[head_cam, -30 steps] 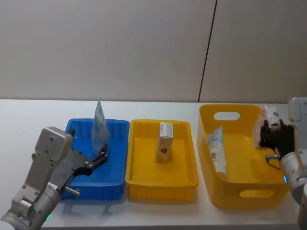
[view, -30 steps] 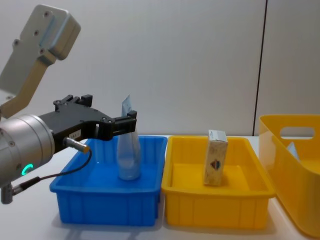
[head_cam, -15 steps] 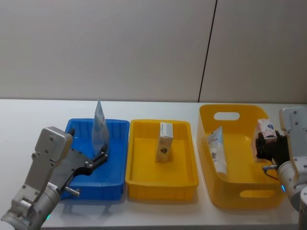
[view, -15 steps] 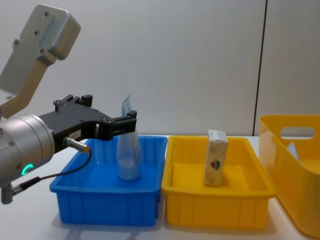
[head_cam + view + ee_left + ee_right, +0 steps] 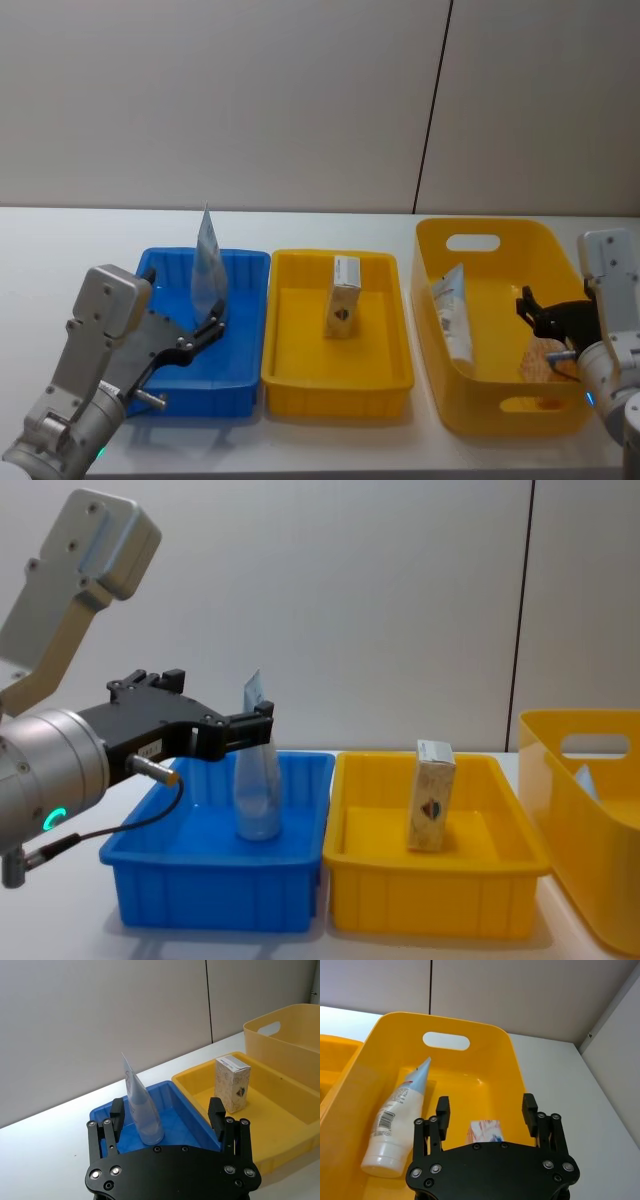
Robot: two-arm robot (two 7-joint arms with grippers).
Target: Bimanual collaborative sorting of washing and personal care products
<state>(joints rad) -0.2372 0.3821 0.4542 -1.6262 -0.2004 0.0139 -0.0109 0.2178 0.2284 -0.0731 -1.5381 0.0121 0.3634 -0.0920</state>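
Observation:
A pale blue tube [image 5: 208,266] stands upright in the blue tray [image 5: 240,380]. My left gripper [image 5: 212,325] is open just in front of it; in the left wrist view the tube [image 5: 140,1110] stands near one finger [image 5: 117,1110], untouched. A cream carton [image 5: 343,298] stands in the low yellow tray [image 5: 335,385]. In the deep yellow basket [image 5: 480,232] a white tube [image 5: 453,312] leans on the wall, and a second carton [image 5: 541,360] lies on the floor. Above that carton [image 5: 484,1131] my right gripper [image 5: 486,1109] hangs open and empty.
The trays and the basket stand in a row on a white table [image 5: 60,250], blue on the left, basket on the right. A plain wall rises behind the table. From the chest view my left gripper [image 5: 262,725] reaches over the blue tray [image 5: 215,905].
My right gripper brought the carton from the basket's right rim down into the basket and let it go; the carton now lies on the floor. The left arm has not moved.

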